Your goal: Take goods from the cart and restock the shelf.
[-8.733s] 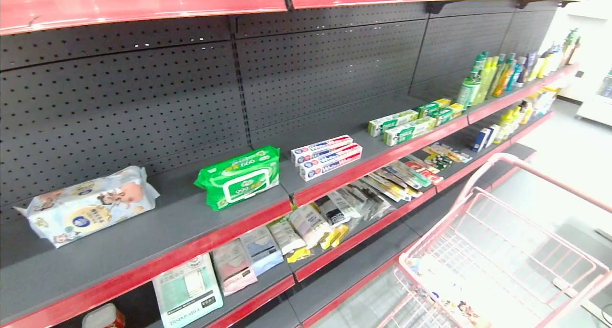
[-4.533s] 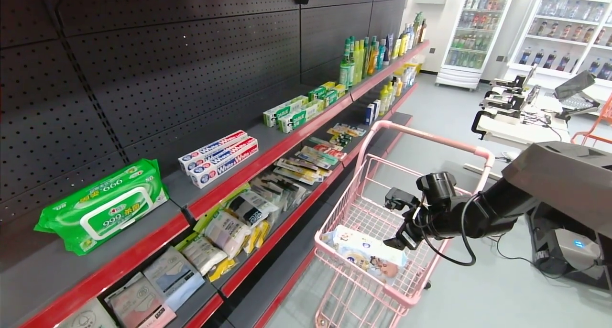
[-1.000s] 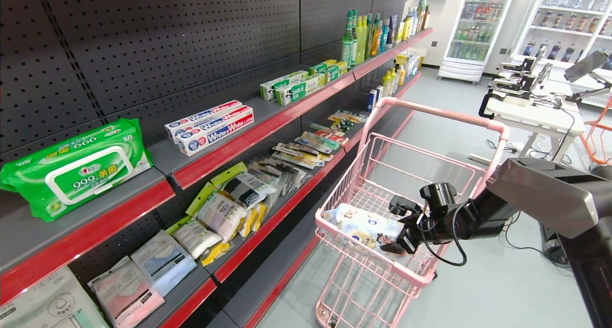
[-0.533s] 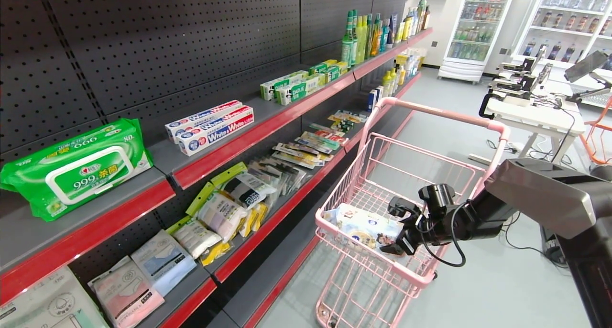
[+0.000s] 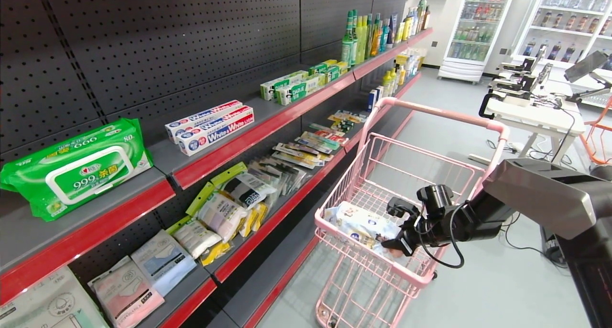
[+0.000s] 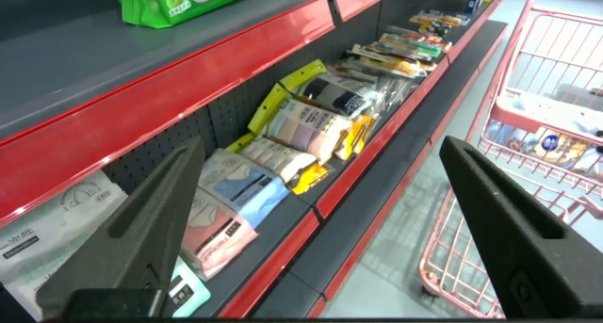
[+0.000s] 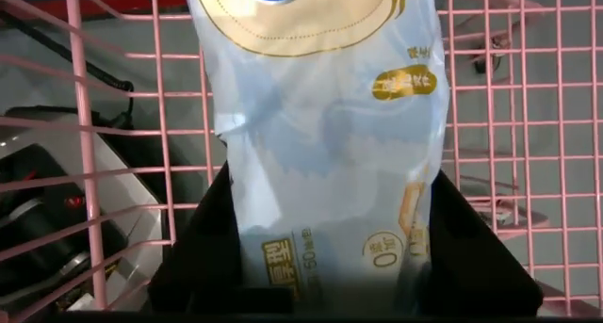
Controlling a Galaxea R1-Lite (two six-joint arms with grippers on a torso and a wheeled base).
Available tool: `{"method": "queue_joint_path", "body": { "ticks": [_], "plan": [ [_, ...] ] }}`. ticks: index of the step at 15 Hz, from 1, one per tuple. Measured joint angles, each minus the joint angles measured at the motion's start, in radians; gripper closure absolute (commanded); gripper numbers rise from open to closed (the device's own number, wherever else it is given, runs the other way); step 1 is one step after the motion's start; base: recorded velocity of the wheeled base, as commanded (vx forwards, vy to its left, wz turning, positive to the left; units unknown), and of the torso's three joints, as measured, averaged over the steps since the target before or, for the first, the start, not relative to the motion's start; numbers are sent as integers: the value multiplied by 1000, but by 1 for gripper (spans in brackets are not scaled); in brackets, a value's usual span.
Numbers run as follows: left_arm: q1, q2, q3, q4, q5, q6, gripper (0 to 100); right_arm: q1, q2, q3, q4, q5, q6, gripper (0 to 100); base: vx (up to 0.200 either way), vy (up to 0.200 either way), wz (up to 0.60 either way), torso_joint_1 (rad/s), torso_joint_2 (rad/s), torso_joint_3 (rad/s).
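A pale blue and white wipes pack [image 5: 361, 223] lies in the pink cart [image 5: 432, 113]. My right gripper [image 5: 394, 244] is down inside the cart at the pack's near end. In the right wrist view the wipes pack [image 7: 325, 172] runs between the two black fingers [image 7: 203, 243], which press against both of its sides. My left gripper [image 6: 320, 146] hangs open and holds nothing, in front of the lower shelf rows. The grey shelf with a red edge [image 5: 119, 211] carries a green wipes pack [image 5: 76, 168].
Toothpaste boxes [image 5: 210, 125] and green boxes [image 5: 299, 84] lie further along the shelf, with bottles [image 5: 368, 31] beyond. Bagged goods [image 5: 224, 208] fill the lower shelf. A desk [image 5: 535, 117] stands behind the cart. There is open grey floor to the cart's right.
The head view swung from the shelf over to the cart. In the last second my right gripper sank a little lower onto the pack's near end, and the pack shifted slightly.
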Motion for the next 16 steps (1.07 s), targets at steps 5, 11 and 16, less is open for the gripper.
{"method": "queue_joint_path", "body": {
  "ticks": [5,11,16],
  "plan": [
    [0,0,0,0,0,0,0,-63,-122,14,2,-157,115,100,0,0,0,0,0,0],
    [0,0,0,0,0,0,0,-115,-377,94,2,-306,275,100,0,0,0,0,0,0],
    [0,0,0,0,0,0,0,-74,-721,253,4,-531,414,100,0,0,0,0,0,0]
  ]
}}
